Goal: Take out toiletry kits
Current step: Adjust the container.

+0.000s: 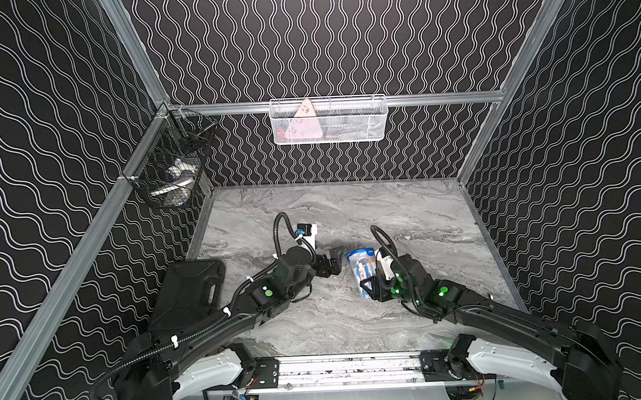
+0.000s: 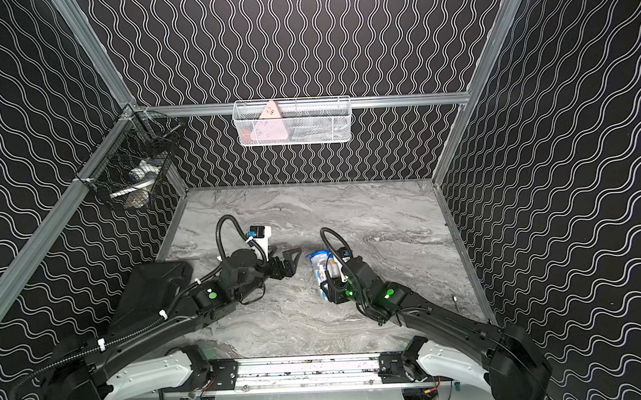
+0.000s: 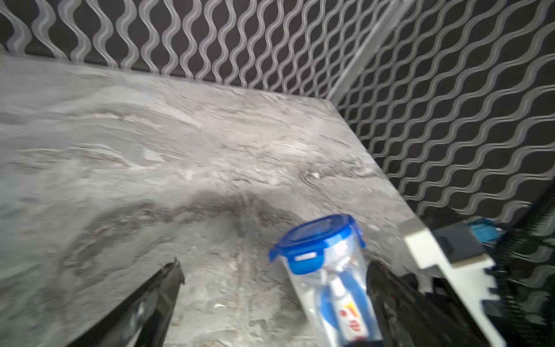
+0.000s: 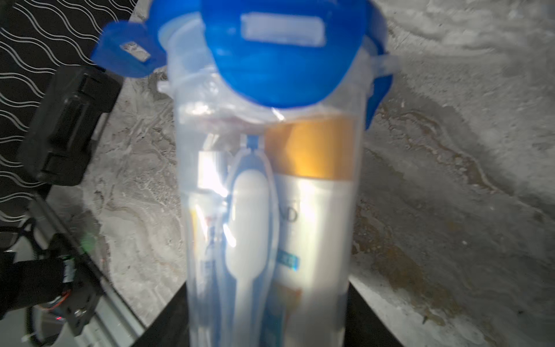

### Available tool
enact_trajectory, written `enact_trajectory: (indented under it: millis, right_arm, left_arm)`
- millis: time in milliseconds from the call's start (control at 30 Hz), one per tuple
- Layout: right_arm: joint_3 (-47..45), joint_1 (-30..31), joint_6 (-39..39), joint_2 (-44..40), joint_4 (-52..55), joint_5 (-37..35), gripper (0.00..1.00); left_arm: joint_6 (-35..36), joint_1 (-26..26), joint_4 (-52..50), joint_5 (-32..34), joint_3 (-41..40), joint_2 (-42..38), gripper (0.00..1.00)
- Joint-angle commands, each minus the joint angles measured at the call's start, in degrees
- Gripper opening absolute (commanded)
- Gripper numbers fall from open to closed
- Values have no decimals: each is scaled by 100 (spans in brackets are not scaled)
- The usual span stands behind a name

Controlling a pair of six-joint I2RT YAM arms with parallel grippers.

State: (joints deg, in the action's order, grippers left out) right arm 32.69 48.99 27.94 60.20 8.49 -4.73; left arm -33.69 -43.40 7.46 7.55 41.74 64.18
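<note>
— The clear cup [image 4: 186,144], who holds it?
— The right gripper [image 4: 270,315], clamped on its base; toiletry kits [image 4: 312,225] inside, blue lid [image 3: 315,237] on. The left gripper [image 1: 337,260] is spread wide, empty, beside it.

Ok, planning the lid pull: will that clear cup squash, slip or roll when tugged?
The clear cup looks smooth and glossy, so it may slip. Round and tapered, it would likely roll in an arc. Packed with toiletries, it's probably hefty.
</note>
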Motion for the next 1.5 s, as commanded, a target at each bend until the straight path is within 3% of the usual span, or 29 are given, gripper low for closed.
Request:
enact_trajectory:
  millis: [0,233,433,533,600,667,700,733,767,867,900,1000,1133,1467]
  right_arm:
    - [27,306,-284,-50,-786,-1438,0]
    - [154,501,-649,-517,-770,-2041,0]
    - [264,606,-940,-386,-998,-2311,0]
    - [420,647,-951,-315,-989,-2341,0]
    - [541,658,-939,-263,-877,-2215,0]
    - [588,658,-885,-246,-806,-2009,0]
    - [605,656,-830,-241,-745,-1943,0]
    - [601,655,-772,-266,-709,-1927,0]
    - [558,658,-720,-309,-724,-1945,0]
    - [443,658,-603,-410,-781,-2016,0]
    - [440,662,-590,-446,-802,-1957,0]
    - [589,662,-538,-541,-671,-1621,0]
    - [801,656,-535,-779,-448,-1149,0]
    - [1133,672,-566,-668,-45,-666,0]
  left_arm:
    - [-621,50,-187,-1641,417,342,99]
    - [-1625,505,-626,-2632,964,714,99]
    - [-1523,482,-788,-2751,1440,899,99]
    - [-989,450,-1030,-2771,1575,981,99]
    - [-99,194,-1854,-1914,1855,919,99]
    - [731,-252,-2552,-380,2108,878,99]
    - [918,-372,-2676,388,2108,860,99]
    - [834,-360,-2635,702,1995,803,99]
    - [646,-168,-2527,582,1851,742,99]
    - [-330,463,-1238,-1485,1157,604,99]
    - [-581,475,-234,-2197,776,568,99]
    - [-1176,432,1556,-3323,227,724,99]
    - [-747,451,1041,-3386,477,795,99]
    - [-1008,478,1389,-3543,721,1074,99]
